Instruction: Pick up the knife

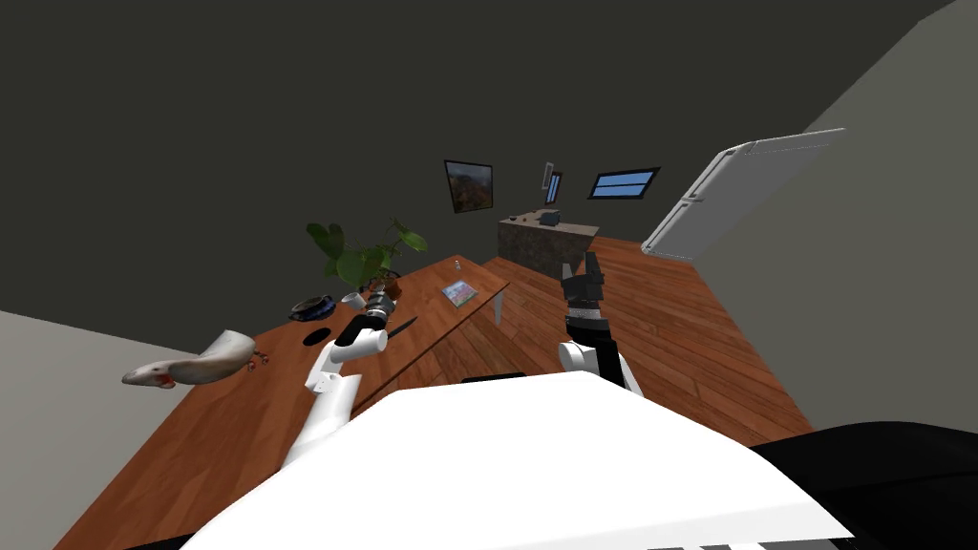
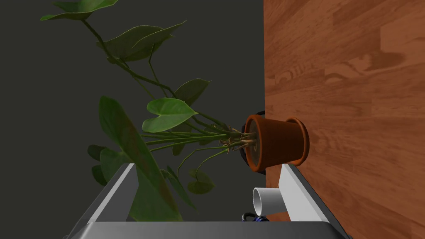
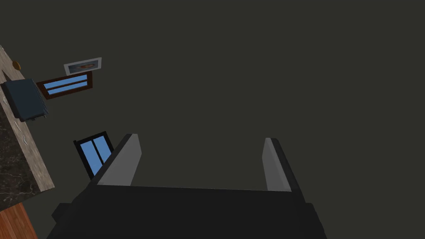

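Left tool [image 2: 207,168] spread wide, empty, facing plant pot [image 2: 279,143]; knife [image 1: 404,326] nearby

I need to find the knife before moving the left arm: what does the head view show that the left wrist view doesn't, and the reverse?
Head view adds: the knife, lying on the wooden table close beside the left gripper; a white bird-like figure; a book; and the right gripper, raised beside the table. Left wrist view adds: the left gripper's fingers standing open, aimed at the potted plant. Both share: the potted plant, the white cup, the blue bowl and the table.
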You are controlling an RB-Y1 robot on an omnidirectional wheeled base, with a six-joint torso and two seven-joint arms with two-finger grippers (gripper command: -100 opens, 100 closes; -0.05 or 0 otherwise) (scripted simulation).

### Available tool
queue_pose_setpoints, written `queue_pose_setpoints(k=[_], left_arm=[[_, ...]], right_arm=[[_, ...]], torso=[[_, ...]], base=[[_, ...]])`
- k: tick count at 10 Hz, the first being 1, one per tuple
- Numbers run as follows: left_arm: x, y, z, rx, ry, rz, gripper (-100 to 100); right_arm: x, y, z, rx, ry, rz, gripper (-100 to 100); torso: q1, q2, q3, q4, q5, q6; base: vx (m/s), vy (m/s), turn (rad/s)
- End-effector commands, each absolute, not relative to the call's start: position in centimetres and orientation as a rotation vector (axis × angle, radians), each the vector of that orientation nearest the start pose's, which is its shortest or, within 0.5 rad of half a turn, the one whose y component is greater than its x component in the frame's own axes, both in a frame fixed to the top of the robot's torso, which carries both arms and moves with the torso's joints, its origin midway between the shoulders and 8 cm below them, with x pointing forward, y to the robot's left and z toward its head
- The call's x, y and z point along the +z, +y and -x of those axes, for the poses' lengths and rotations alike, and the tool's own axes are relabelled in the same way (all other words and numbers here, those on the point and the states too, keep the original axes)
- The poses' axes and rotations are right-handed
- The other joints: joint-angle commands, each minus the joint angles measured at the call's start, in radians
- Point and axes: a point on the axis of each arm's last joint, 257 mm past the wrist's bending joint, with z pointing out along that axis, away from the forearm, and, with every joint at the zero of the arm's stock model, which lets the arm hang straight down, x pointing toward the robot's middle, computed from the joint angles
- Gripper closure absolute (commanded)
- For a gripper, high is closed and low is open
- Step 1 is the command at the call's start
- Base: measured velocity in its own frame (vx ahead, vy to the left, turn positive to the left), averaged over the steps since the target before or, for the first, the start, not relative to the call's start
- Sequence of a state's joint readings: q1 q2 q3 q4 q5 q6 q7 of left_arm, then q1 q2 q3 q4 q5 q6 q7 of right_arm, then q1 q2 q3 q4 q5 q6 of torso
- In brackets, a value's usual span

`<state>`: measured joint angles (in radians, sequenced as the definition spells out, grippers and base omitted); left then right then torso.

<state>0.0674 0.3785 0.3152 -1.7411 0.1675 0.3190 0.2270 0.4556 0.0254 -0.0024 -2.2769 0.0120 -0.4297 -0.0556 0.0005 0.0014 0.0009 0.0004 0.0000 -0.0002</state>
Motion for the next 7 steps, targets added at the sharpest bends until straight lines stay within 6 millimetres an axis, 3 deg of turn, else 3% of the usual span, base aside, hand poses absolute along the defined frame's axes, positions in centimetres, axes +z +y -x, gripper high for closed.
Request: queue_pose_setpoints(k=[1, 4, 7], left_arm=[[-19.6, 50.0, -49.7, -0.903, 1.032, 1.511, -100], [-22.8, 53.1, -49.5, -0.853, 1.005, 1.671, -100], [-26.3, 54.8, -48.5, -0.786, 1.002, 1.807, -100]], right_arm=[[2.4, -27.9, -35.9, 1.352, 0.602, -0.718, 0], [2.4, -27.9, -35.9, 1.352, 0.602, -0.718, 0], [2.4, -27.9, -35.9, 1.352, 0.602, -0.718, 0]], torso=[[0.000, 0.000, 0.000, 0.000, 0.000, 0.000], [0.000, 0.000, 0.000, 0.000, 0.000, -0.001], [0.001, 0.000, 0.000, 0.000, 0.000, 0.000]], base=[[-0.020, -0.002, -0.074], [-0.020, -0.003, -0.134], [-0.019, 0.007, -0.100]])
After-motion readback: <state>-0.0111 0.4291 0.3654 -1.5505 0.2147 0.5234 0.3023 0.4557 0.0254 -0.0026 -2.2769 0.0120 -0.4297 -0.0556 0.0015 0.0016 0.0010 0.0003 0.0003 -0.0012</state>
